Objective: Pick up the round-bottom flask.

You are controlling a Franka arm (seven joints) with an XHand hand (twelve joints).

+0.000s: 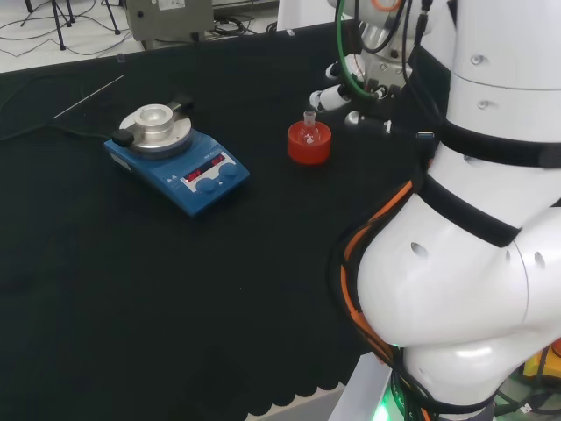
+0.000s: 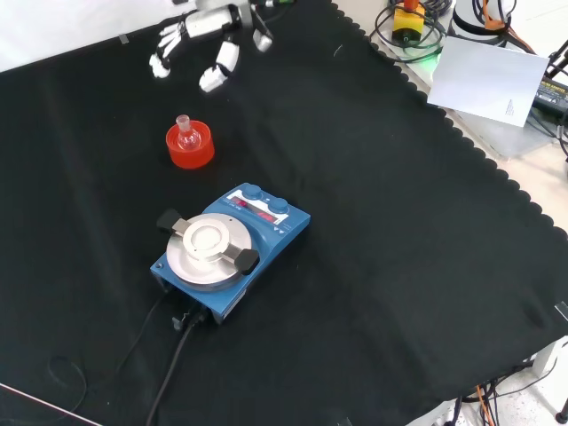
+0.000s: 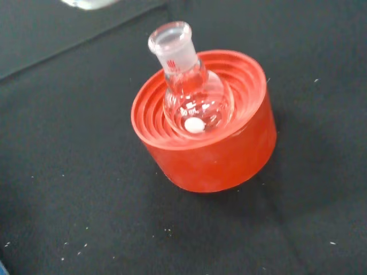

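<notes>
One round-bottom flask (image 3: 192, 100) of clear glass, with one small white pellet (image 3: 194, 125) inside. One red ribbed stand (image 3: 206, 149). One blue stirrer plate (image 2: 232, 250) with one black cable (image 2: 164, 377). One hand (image 2: 206, 37). One black-clothed surface (image 2: 390, 266).

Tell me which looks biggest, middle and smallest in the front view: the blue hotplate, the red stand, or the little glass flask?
1. Blue hotplate, biggest.
2. Red stand.
3. Glass flask, smallest; it sits in the stand.
</notes>
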